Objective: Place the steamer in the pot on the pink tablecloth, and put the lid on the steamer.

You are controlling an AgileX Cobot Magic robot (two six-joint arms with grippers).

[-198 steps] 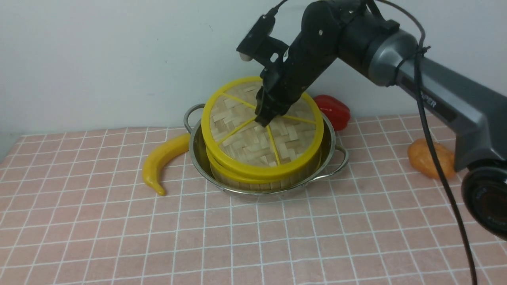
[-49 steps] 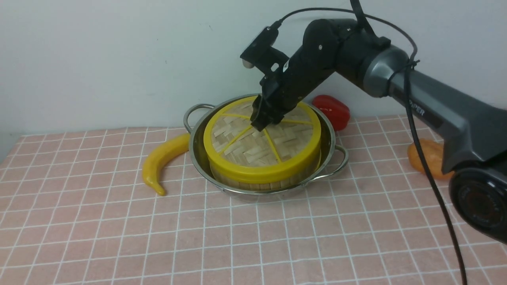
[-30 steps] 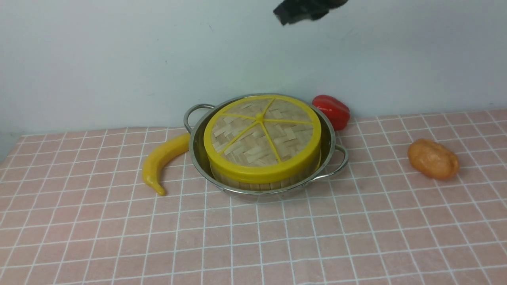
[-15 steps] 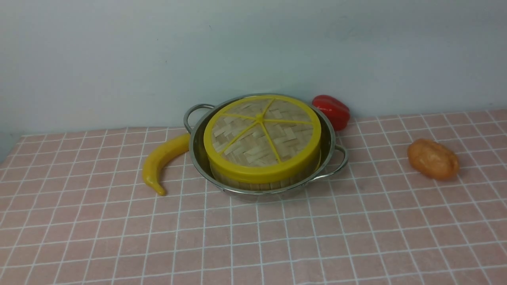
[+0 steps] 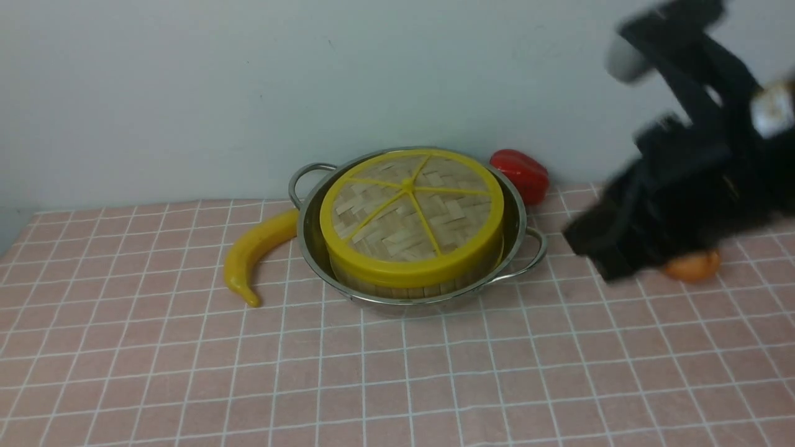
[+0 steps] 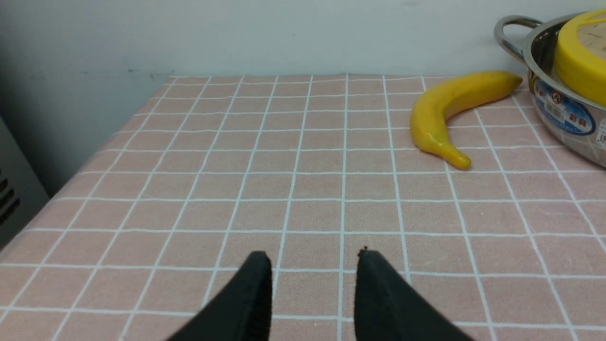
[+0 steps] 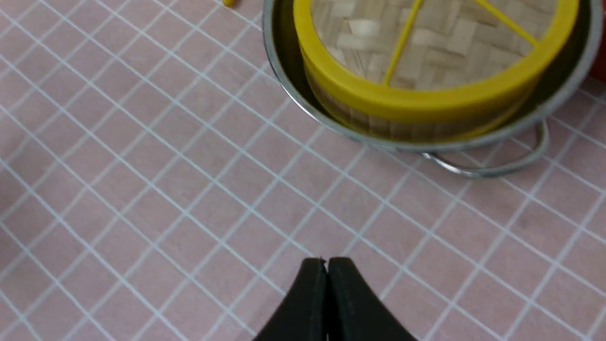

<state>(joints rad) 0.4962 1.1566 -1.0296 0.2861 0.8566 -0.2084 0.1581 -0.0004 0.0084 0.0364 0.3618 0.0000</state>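
The shiny pot (image 5: 308,239) stands at the back of the pink tablecloth (image 5: 397,385). The steamer (image 5: 404,287) sits inside it; only its bamboo side wall shows. The lid (image 5: 411,211) lies flat on the steamer and hides its contents. My right gripper (image 5: 596,248) is a blurred black mass to the right of the pot. In the right wrist view it (image 7: 326,261) is shut and empty above the cloth, near the pot (image 7: 303,104), the steamer (image 7: 426,125) and the lid (image 7: 426,42). My left gripper (image 6: 313,258) is open and empty over the cloth, far from the pot (image 6: 563,113).
A yellow banana (image 5: 251,251) lies against the pot's left side and also shows in the left wrist view (image 6: 450,109). A red pepper (image 5: 522,174) sits behind the pot on the right. An orange object (image 5: 692,267) is partly hidden by my right arm. A wall stands close behind.
My right gripper lowered the lid flat onto the steamer, let go and rose out of view. It has now swung back in on the right, blurred, in front of the orange object.
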